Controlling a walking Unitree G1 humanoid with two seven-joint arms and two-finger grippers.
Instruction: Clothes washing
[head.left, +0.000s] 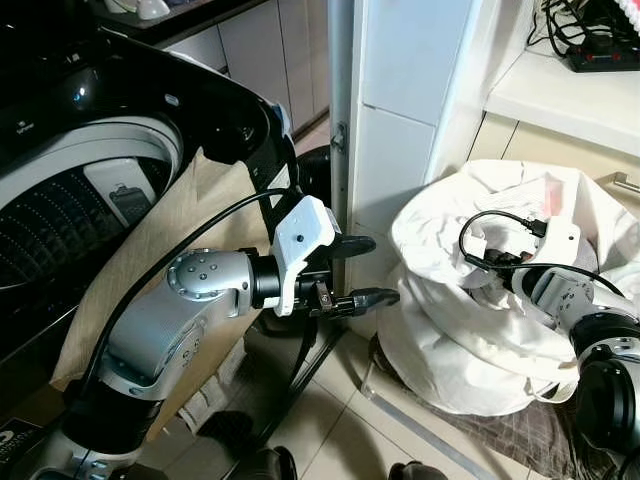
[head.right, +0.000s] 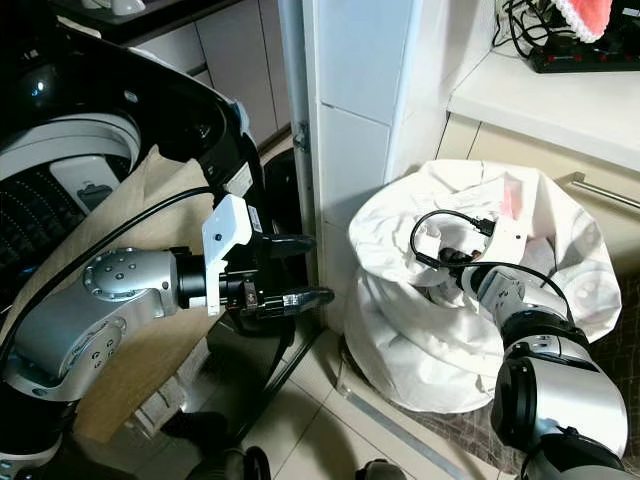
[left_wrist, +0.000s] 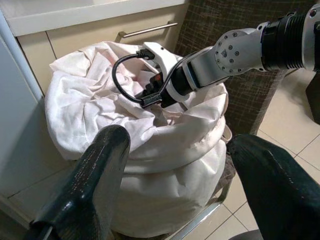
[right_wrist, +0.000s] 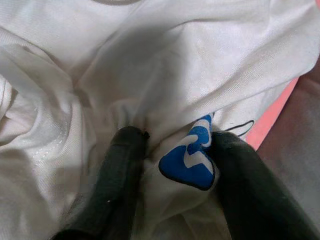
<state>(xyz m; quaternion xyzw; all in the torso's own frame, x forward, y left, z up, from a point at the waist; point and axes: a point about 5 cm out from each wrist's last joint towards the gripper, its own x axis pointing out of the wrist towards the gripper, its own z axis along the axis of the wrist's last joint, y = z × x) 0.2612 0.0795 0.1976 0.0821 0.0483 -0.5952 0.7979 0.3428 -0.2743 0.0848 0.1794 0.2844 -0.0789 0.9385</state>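
Reaching down into the bulging white cloth laundry bag (head.left: 470, 330) on the tiled floor (head.left: 330, 420), the right tool (right_wrist: 172, 160) pinched a fold of white fabric with a blue-and-white print (right_wrist: 190, 160) between its two black fingers (right_wrist: 120, 180). The bag stood beside a white cabinet (head.left: 400, 100), below a pale worktop (head.left: 570, 95). The left tool (head.left: 362, 270) hung in mid-air with its fingers spread and nothing between them, between the bag and the black top-loading washing machine (head.left: 110, 150), over whose rim a beige cloth (head.left: 190, 210) was draped.
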